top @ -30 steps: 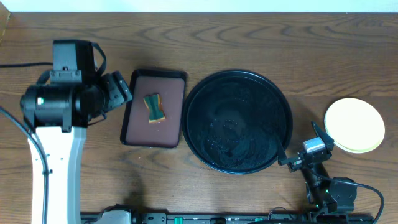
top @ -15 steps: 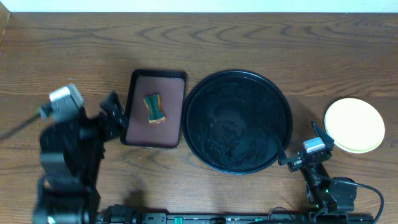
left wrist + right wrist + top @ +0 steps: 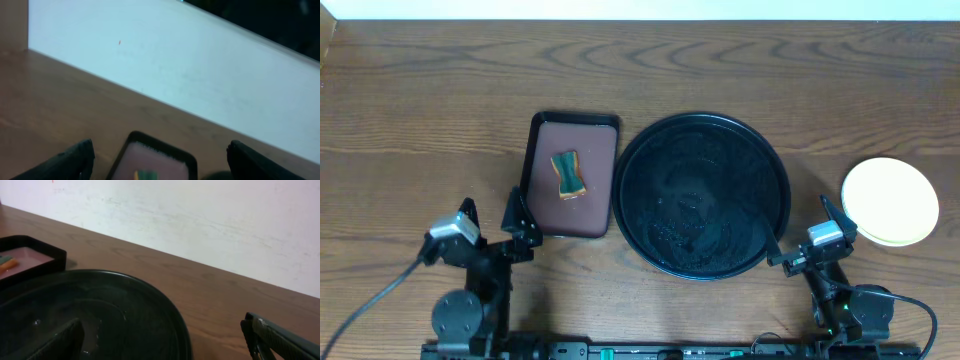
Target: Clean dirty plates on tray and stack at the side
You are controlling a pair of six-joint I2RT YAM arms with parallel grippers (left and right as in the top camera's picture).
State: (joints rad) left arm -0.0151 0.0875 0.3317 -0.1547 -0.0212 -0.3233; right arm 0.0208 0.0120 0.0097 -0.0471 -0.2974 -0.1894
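Overhead, near table edge: L gripper (image 3: 492,215) now sits low-left, just off the brown tray's (image 3: 545,215) near corner, fingers wide apart, nothing btwn them. A sec ago the whole L arm stood tall over the table left of that tray; it has swung down and back. R gripper (image 3: 800,226) hasn't budged, parked by the black tray's (image 3: 702,190) right rim, fingers spread, empty. Black tray is bare, only wet sheen. Plates (image 3: 890,198) stacked on bare tabletop (image 3: 880,100) at far right, apart from the tray: yellow on top, mint rim peeking under; can't count the pile. Small green-orange sponge (image 3: 568,173) lies back in the brown tray.

L wrist: blurry. Both fingers at frame edges, well apart; brown tray w/ a sliver of sponge low centre, white wall (image 3: 175,65) behind.

R wrist: fingers apart at the bottom corners, black tray's dark bowl btwn them, no plate in it; brown tray corner at left.

Read: tray cleared, stack at side, both arms pulled home. Looks finished, or v. nearly.
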